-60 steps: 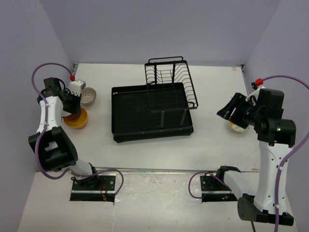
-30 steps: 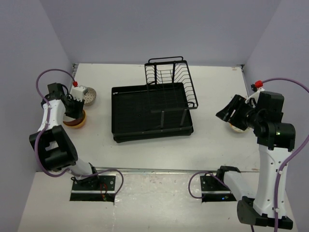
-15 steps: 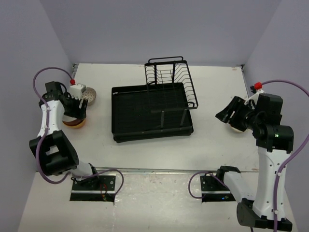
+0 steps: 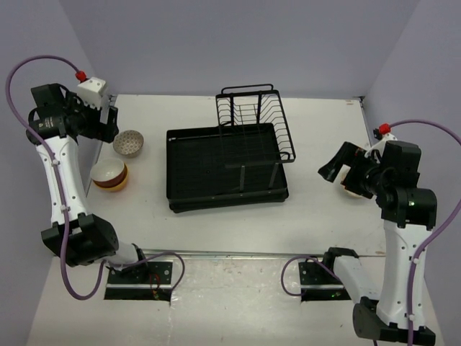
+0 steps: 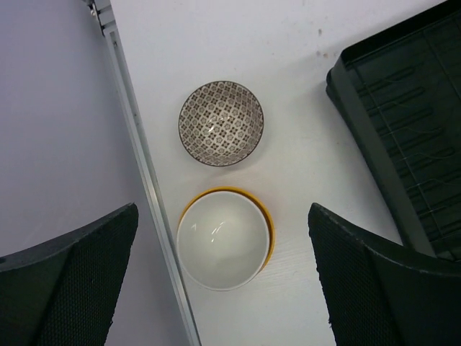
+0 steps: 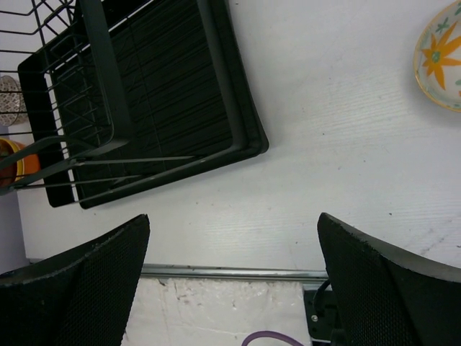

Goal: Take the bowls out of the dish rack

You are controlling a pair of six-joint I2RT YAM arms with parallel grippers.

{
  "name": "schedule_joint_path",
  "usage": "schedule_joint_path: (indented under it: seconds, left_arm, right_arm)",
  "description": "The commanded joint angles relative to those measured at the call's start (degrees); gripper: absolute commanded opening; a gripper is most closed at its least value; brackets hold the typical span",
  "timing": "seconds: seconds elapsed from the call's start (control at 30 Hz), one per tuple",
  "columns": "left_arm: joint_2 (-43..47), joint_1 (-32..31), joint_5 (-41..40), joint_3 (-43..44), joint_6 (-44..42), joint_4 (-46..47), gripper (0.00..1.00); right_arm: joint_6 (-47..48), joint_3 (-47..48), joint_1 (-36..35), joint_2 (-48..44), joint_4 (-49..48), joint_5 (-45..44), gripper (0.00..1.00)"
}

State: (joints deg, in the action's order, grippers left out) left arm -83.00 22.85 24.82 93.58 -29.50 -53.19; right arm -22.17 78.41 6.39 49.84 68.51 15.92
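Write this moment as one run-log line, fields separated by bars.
left gripper: open, above stacked bowls | right gripper: open, near flowered bowl | dish rack: no bowls seen | patterned bowl: on table

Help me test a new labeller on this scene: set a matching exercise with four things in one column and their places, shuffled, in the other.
Things
1. small round bowl with fine brown pattern
2. round bowl with a white inside
3. white bowl with orange-green flowers
4. black rectangular dish rack

Places
A. middle of the table, no bowl in it
B. nested in an orange bowl
C. alone, left of the rack
D. right of the rack

Pairs: 1-C, 2-B, 3-D, 4-A
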Motion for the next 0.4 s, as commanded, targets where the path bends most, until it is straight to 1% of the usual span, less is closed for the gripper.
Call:
schedule_joint_path:
  seconds: [0.0, 0.2, 0.37]
  left_arm:
    - [1.7, 0.4, 4.7, 2.4, 2.9, -3.9, 1.00]
    - [6.4, 0.4, 5.3, -0.4, 4.2, -2.2, 1.00]
    - [9.5, 0.4, 6.2, -0.4, 4.5, -1.0, 1.00]
  right_arm:
    - [2.2, -0.6, -0.1, -0.5, -1.9, -2.7, 0.99]
    - [1.7, -1.4, -0.2, -3.2, -4.3, -3.4, 0.99]
    - [1.3, -1.9, -0.2, -6.1, -5.9, -4.5, 0.99]
